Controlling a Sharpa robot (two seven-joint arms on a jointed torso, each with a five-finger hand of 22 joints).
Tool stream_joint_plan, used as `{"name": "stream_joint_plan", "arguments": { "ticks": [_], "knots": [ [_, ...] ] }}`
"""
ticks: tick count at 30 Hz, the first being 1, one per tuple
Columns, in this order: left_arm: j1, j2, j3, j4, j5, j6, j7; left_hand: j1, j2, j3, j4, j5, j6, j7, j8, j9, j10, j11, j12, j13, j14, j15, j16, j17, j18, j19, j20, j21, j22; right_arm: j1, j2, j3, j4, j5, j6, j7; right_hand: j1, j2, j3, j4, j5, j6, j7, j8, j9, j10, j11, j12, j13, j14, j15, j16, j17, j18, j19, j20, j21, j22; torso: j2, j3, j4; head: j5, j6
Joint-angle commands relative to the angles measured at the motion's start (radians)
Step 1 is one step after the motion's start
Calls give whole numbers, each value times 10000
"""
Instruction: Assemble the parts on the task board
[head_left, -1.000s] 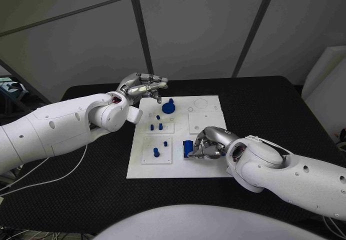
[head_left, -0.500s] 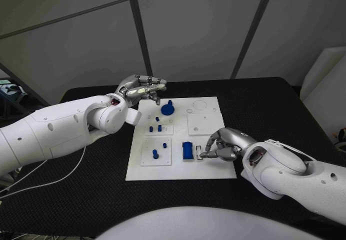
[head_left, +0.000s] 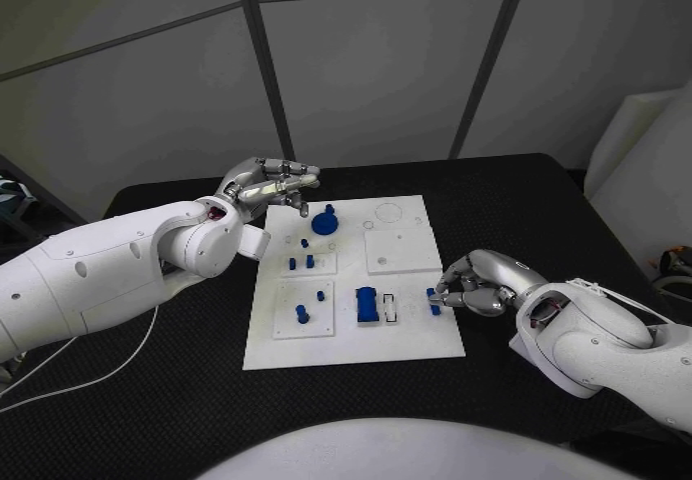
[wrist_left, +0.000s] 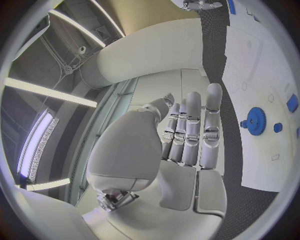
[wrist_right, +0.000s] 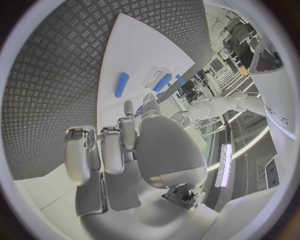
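The white task board (head_left: 411, 335) lies mid-table. On it stand a blue gear (head_left: 326, 222), a blue block (head_left: 366, 303) beside a white slot piece (head_left: 391, 305), and several small blue pegs (head_left: 302, 313). My right hand (head_left: 473, 285) hovers at the board's right edge, fingers curled in, holding nothing. One blue peg (head_left: 433, 301) lies flat on the board just off its fingertips; the right wrist view shows this peg (wrist_right: 121, 84) apart from the fingers (wrist_right: 112, 147). My left hand (head_left: 274, 183) hangs over the far left corner, its fingers (wrist_left: 194, 130) straight and empty, with the gear (wrist_left: 255, 120) on the near side of them.
Black table mat (head_left: 173, 390) surrounds the board. One square white insert (head_left: 400, 250) and a round recess (head_left: 389, 212) sit on the board's far right part. A white cable (head_left: 87, 375) trails over the table's left side.
My right hand has moved from the blue block to the board's right edge. A small blue peg now lies by its fingertips. The left hand has barely moved.
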Motion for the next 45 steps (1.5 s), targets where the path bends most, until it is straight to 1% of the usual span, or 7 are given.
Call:
{"name": "stream_joint_plan", "arguments": {
  "ticks": [1, 6, 14, 23, 33, 41, 45],
  "knots": [
    [4, 3, 3, 49, 22, 64, 45, -76, 52, -72, 12, 34, -41, 7, 69, -3, -69, 25, 35, 14, -78, 13, -10, -12, 492, -77, 23, -64, -13, 11, -10, 3, -86, -627, -25, -460, 50, -50, -20, 81, 50, 162, -16, -71, -42, 57, 12, -88, -1785, 762, 41, -33, 1179, -150, 1056, 83, 66, 2635, 3, -1, 19, -130, -10],
    [-2, 4, 3, 47, 22, 66, 49, -76, 52, -72, 12, 34, -41, 7, 69, -3, -69, 25, 35, 14, -78, 13, -10, -12, 492, -77, 23, -64, -13, 7, 68, 1, -199, -931, 97, -800, 23, -121, -77, 117, 83, 312, -48, -103, -59, 58, -12, -109, -1790, 762, 23, -34, 1180, -150, 1056, 71, 66, 2635, 5, 7, 7, -151, -10],
    [-6, 15, 2, 47, 22, 78, 48, -76, 52, -72, 12, 34, -41, 7, 69, -3, -69, 25, 35, 14, -78, 13, -10, -12, 492, -77, 23, -64, -13, 3, 385, -1, -470, -1076, 420, -1135, -53, -220, -163, 184, 76, 367, -50, -170, -78, 46, -17, -151, -1810, 758, 14, -44, 1168, -150, 1056, 60, 66, 2635, 2, -9, 43, -158, -44],
    [-7, 14, 2, 39, 22, 81, 45, -76, 52, -72, 12, 34, -41, 7, 69, -3, -69, 25, 35, 14, -78, 13, -10, -12, 492, -77, 23, -64, -13, -2, 718, -4, -783, -1098, 1050, -1320, -103, -270, -210, 227, 69, 381, -45, -209, -87, 32, -12, -182, -1826, 755, 16, -56, 1153, -150, 1056, 58, 66, 2635, 2, -2, 17, -102, -108],
    [-9, 28, 2, 23, 22, 86, 41, -76, 52, -72, 12, 34, -41, 7, 69, -3, -69, 25, 35, 14, -78, 13, -10, -12, 492, -77, 23, -64, -13, -5, 935, -6, -979, -1267, 1650, -1462, -80, -273, -207, 222, 85, 414, -56, -208, -83, 23, -18, -198, -1834, 755, 15, -52, 1159, -150, 1056, 57, 66, 2635, -7, -7, 33, -89, -148],
    [-10, 8, 1, 22, 22, 85, 30, -76, 52, -72, 12, 34, -41, 7, 69, -3, -69, 25, 35, 14, -78, 13, -10, -12, 492, -77, 23, -64, -13, -8, 1026, -10, -947, -1700, 2370, -1491, 228, -410, -173, 36, 56, 564, -107, -217, -57, 8, -62, -217, -1825, 755, -20, -54, 1166, -150, 1056, 35, 66, 2635, -3, -13, 23, -56, -183],
    [-10, 0, 1, 27, 22, 89, 25, -76, 52, -72, 12, 34, -41, 7, 69, -3, -69, 25, 35, 14, -78, 13, -10, -12, 492, -77, 23, -64, -13, -12, 1078, -12, -903, -2109, 2781, -1501, 477, -507, -124, -140, -217, 612, -111, -257, -45, -6, -71, -245, -1828, 756, -32, -54, 1174, -150, 1056, 16, 66, 2635, -1, -13, 15, -54, -192]
  ]
}}
